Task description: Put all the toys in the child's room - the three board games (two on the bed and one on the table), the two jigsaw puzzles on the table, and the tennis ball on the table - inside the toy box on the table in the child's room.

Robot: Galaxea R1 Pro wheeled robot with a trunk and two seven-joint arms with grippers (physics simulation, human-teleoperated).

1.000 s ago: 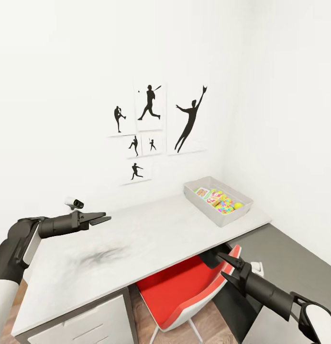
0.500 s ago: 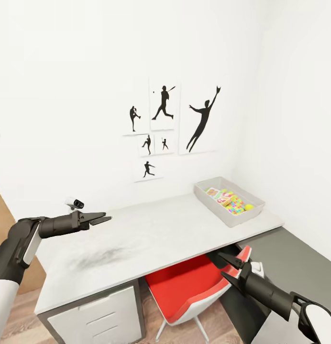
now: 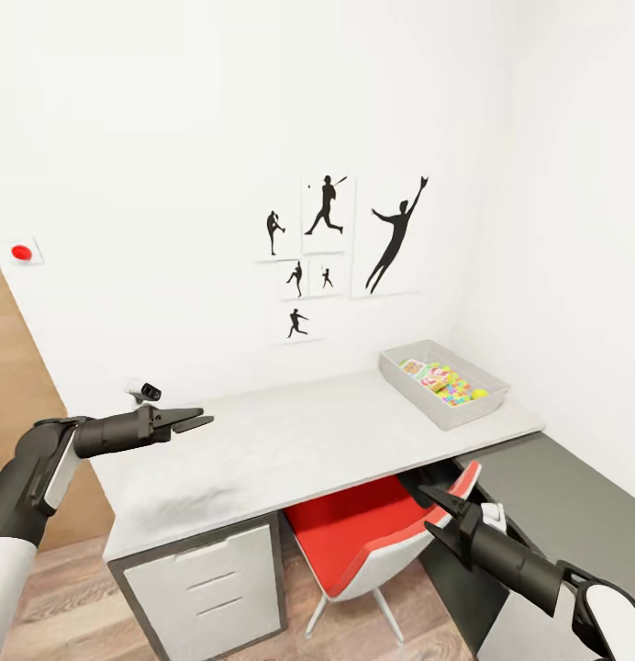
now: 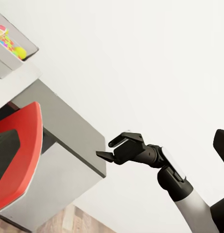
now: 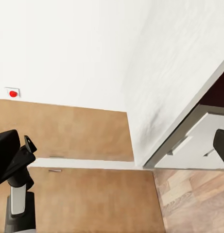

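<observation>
1. Since the earlier frames the head camera has swung left: the whole scene sits further right in the picture, and a wooden door panel (image 3: 24,386) and a small red wall button (image 3: 22,252) now show at the left. Both arms keep the same place in the picture.
2. Long pale grey-white table (image 3: 299,441) stands against the white wall, with a white three-drawer unit in a dark frame (image 3: 207,578) under its left end.
3. Shallow light grey toy box with sloping sides (image 3: 443,383) rests on the table's far right corner, near the side wall.
4. Inside the toy box: a flat printed board game box (image 3: 415,368) at the far end, multicoloured jigsaw puzzle pieces (image 3: 451,386) in the middle, a small yellow-green tennis ball (image 3: 480,394) at the near right end. Further toys in the bin cannot be told apart.
5. Red chair with a white shell (image 3: 373,532) is tucked under the table, between the drawer unit and the right arm.
6. Left tool (image 3: 194,421) hangs over the table's left part, pointing right; its fingers are spread wide apart, holding nothing.
7. Right tool (image 3: 435,514) is below the table edge, beside the red chair; its fingers are spread apart, holding nothing. The left wrist view shows the same (image 4: 109,148).
8. Black baseball-player silhouette pictures (image 3: 340,243) hang on the wall above the table.
</observation>
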